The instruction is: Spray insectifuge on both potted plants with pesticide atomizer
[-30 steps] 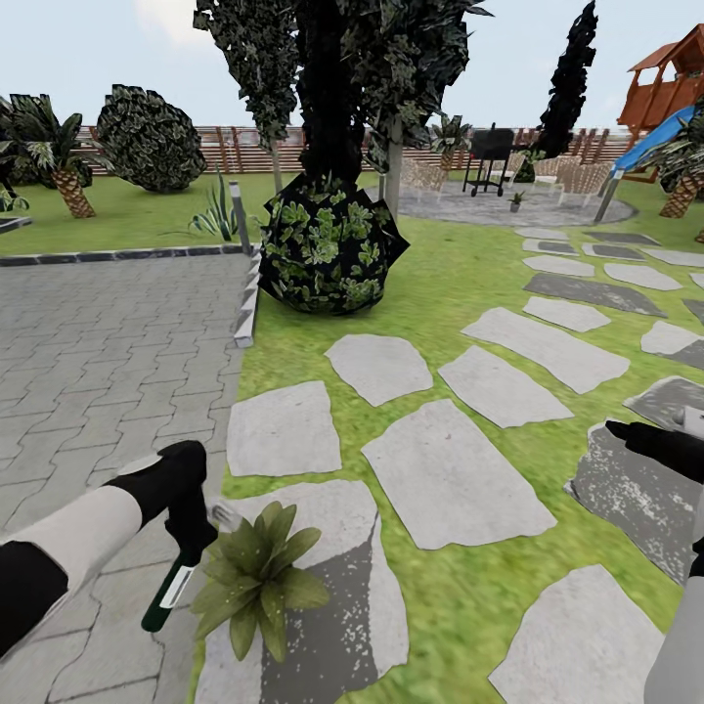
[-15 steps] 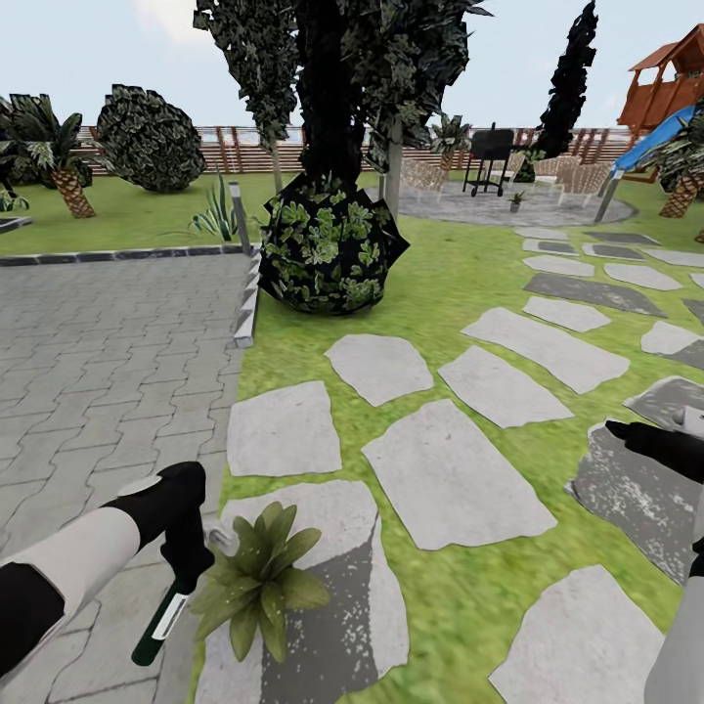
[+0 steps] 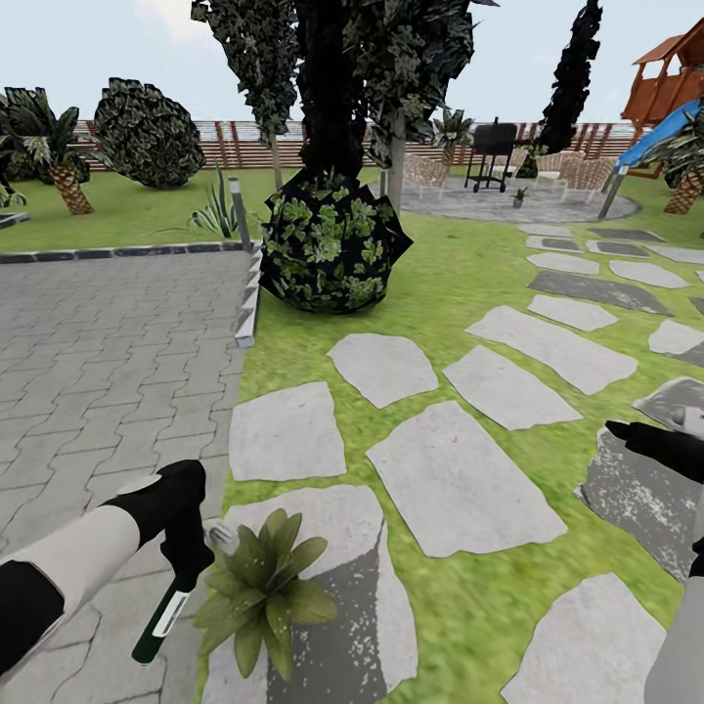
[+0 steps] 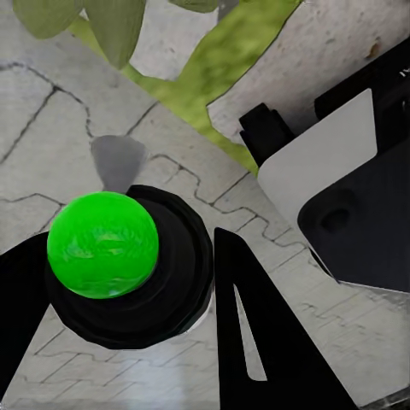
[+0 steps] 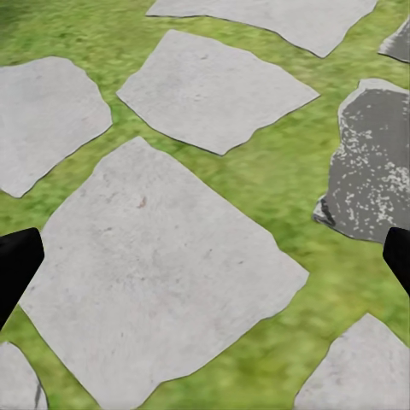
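Observation:
My left gripper [image 3: 182, 570] is shut on the pesticide atomizer [image 3: 160, 622], a dark green bottle with a white label, held tilted low at the lawn's left edge. Its whitish spray head [image 3: 221, 534] points toward one potted plant [image 3: 260, 590], a light-green rosette standing right beside it on a stepping stone. In the left wrist view the black fingers [image 4: 256, 342] flank the bottle's bright green round end [image 4: 102, 243], with the plant's leaves [image 4: 111, 26] beyond. My right gripper [image 3: 640, 437] hangs open over the stones at the right, its fingertips [image 5: 13, 265] wide apart. The other potted plant stands far back by the grill.
Grey paving [image 3: 108, 352] lies to the left and stepping stones [image 3: 460, 479] cross the lawn ahead. A dark round bush [image 3: 332, 244] with a tree stands in the middle distance, a grey bollard [image 3: 238, 210] beside it. Fence, palms, grill and playset stand far back.
The left gripper has lowered the atomizer slightly beside the plant. The whole view has shifted a little, so the camera moved. The right gripper is unchanged.

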`<state>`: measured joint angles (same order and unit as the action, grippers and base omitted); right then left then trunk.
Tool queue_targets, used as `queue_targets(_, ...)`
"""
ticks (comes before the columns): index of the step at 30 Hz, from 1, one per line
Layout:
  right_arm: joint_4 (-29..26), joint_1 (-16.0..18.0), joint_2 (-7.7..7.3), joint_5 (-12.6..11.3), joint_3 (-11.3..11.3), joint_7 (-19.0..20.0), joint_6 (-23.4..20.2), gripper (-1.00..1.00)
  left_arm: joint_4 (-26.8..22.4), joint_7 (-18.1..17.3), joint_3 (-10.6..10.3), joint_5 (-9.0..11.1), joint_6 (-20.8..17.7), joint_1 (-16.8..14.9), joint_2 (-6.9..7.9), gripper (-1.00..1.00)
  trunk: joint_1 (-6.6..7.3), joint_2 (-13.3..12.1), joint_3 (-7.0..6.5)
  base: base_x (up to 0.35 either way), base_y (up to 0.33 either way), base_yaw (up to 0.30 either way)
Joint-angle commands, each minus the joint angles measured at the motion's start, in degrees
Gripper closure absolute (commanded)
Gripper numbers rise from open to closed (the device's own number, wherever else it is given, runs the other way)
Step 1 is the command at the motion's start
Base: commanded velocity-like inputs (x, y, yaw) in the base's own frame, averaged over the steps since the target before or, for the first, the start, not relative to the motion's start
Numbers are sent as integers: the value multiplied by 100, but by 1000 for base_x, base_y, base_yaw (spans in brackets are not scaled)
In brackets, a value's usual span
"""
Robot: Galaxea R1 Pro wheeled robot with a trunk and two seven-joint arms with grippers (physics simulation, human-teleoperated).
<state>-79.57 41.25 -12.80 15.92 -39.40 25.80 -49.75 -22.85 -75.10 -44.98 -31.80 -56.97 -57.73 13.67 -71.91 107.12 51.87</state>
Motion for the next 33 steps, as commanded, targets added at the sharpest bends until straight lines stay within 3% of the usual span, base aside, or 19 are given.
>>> queue_targets(1, -6, 6, 2, 60, -7, 57, -17, -100, -19, -57, -2, -55, -51, -21, 2, 100, 1, 2, 5, 0, 0, 0)
queue_targets(9, -6, 6, 1, 60, -7, 57, -17, -100, -44, -75, 1, -55, -51, -370, 4, 100, 1, 2, 5, 0, 0, -50)
queue_targets(14, -6, 6, -2, 59, -7, 57, -17, -100, -44, -83, 6, -55, -51, -426, -3, 100, 1, 2, 5, 0, 0, -202)
queue_targets(21, -6, 6, 2, 59, -7, 57, -17, -100, -45, -97, 5, -55, -44, -324, -6, 100, 1, 2, 5, 0, 0, -19)
queue_targets(26, -6, 6, 2, 60, -7, 57, -17, -100, -44, -84, 5, -55, -43, -9, -8, 100, 1, 2, 5, 0, 0, 0)
queue_targets(33, -6, 6, 0, 59, -7, 57, -17, -100, -44, -97, 13, -52, -42, 68, -13, 100, 1, 2, 5, 0, 0, 0)
